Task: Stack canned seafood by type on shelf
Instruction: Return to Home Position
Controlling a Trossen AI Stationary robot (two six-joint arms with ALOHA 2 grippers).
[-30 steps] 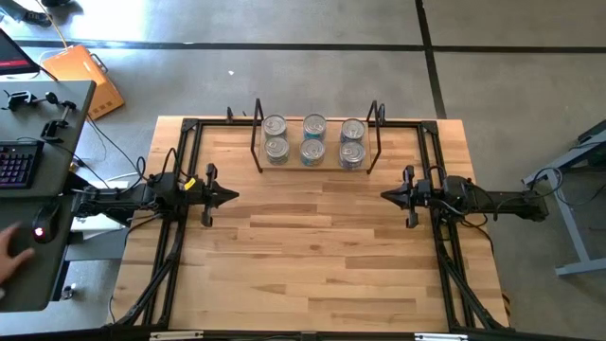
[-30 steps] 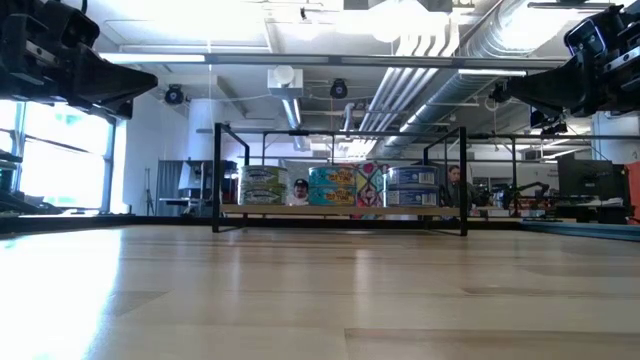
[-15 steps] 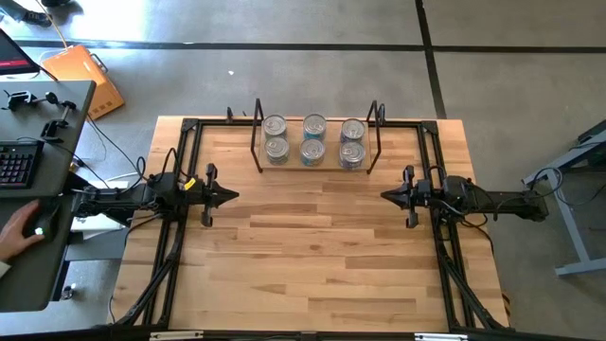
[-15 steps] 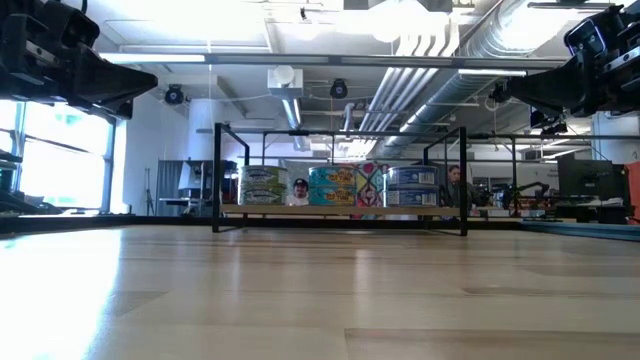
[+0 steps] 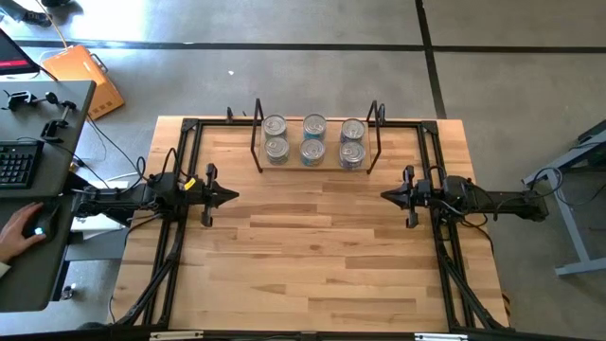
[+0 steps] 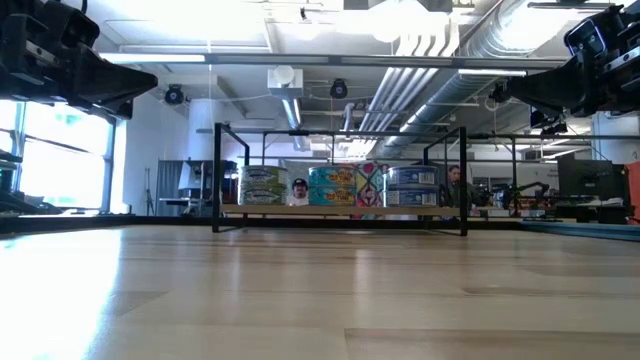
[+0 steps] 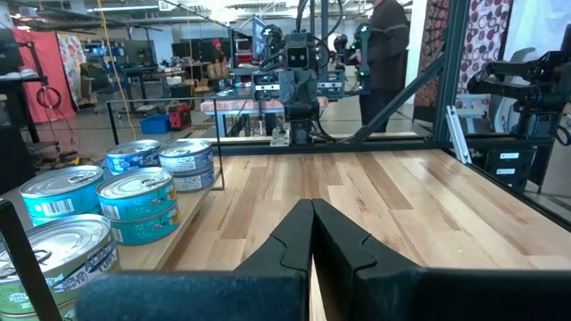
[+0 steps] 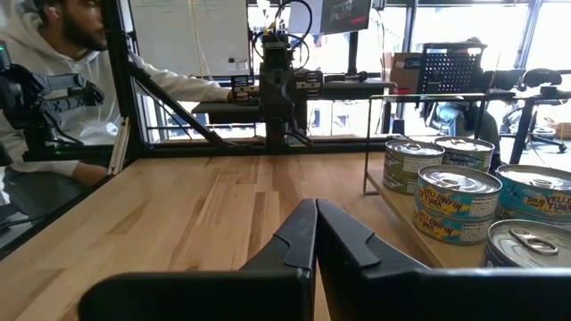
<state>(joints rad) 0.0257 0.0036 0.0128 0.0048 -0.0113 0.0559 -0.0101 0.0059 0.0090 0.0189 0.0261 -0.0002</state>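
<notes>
Sitting on shelf (image 5: 294,144), cans (image 5: 313,150) far from left end effector (image 5: 234,196), right end effector (image 5: 384,195).

Table (image 6: 300,290) in the foreground; toward its far edge stands the shelf (image 6: 452,209), a light board between two black wire uprights, bearing six stacks of cans in two rows of three: green-labelled left (image 6: 262,186), teal middle (image 6: 335,186), blue-grey right (image 6: 412,186). Left arm (image 6: 70,60) and right arm (image 6: 585,70) hang at the upper corners, well above the table; ceiling ducts (image 6: 440,60) behind

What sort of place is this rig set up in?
Probably a robotics lab in an open industrial hall: exposed ceiling ducts, equipment benches beyond the table, an operator desk with keyboard.
</notes>
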